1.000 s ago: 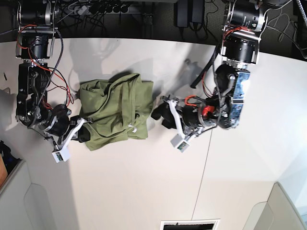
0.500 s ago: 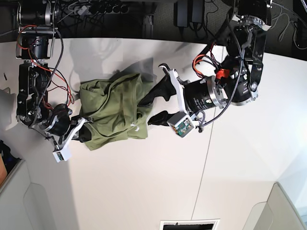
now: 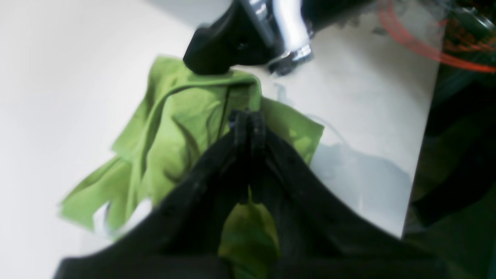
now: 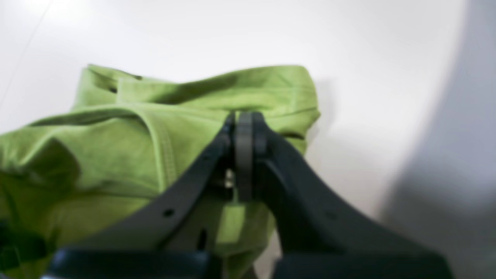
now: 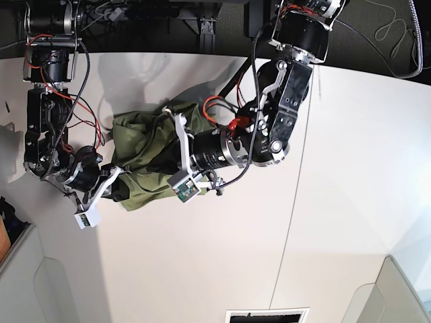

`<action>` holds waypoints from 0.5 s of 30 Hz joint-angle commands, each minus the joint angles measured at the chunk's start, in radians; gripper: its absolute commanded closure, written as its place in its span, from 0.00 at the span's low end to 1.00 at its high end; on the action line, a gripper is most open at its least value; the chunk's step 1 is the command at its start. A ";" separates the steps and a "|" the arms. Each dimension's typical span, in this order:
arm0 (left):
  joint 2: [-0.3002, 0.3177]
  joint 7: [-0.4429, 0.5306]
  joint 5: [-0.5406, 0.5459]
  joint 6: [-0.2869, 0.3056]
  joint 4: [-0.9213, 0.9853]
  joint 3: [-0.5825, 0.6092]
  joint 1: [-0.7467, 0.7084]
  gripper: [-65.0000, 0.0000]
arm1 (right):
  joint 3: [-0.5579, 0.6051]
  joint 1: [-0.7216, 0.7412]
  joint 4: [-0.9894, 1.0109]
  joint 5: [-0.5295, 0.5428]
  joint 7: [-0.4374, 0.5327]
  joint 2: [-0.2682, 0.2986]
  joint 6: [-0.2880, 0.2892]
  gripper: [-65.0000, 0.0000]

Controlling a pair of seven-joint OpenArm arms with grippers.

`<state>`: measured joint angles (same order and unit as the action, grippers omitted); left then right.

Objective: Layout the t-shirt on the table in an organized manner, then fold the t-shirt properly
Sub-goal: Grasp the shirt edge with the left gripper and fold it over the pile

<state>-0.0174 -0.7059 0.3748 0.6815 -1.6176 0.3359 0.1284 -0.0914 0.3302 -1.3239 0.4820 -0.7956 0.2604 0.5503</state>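
Lying t-shirt [image 3: 170, 143] under left pincer [image 3: 250, 128]

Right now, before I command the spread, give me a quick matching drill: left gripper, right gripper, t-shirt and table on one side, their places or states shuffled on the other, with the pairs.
Things:
1. left gripper
2. right gripper
3. t-shirt
4. table

States:
A. bunched and wrinkled, not laid flat
B. white, with a thin dark seam
C. shut over the middle of the cloth
D. shut at the cloth's edge, near the base view's left side

Pairs: 1-C, 2-D, 3-A, 4-B
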 commanded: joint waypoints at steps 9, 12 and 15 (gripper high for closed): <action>0.085 0.117 -0.111 0.000 0.246 -0.004 0.090 1.00 | -0.004 0.026 0.006 0.016 0.000 0.008 0.003 1.00; 0.104 0.195 -0.176 0.000 0.312 -0.003 0.103 1.00 | -0.005 0.024 0.011 0.054 -0.043 0.008 0.004 1.00; 0.097 0.222 -0.216 -0.008 0.387 0.003 0.143 1.00 | -0.005 0.017 0.011 0.127 -0.069 0.008 0.005 1.00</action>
<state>0.0830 -0.4770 0.1764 0.6853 -1.2224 0.3382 0.2478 -0.0914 0.3264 -1.2991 0.5938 -0.8776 0.2604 0.5507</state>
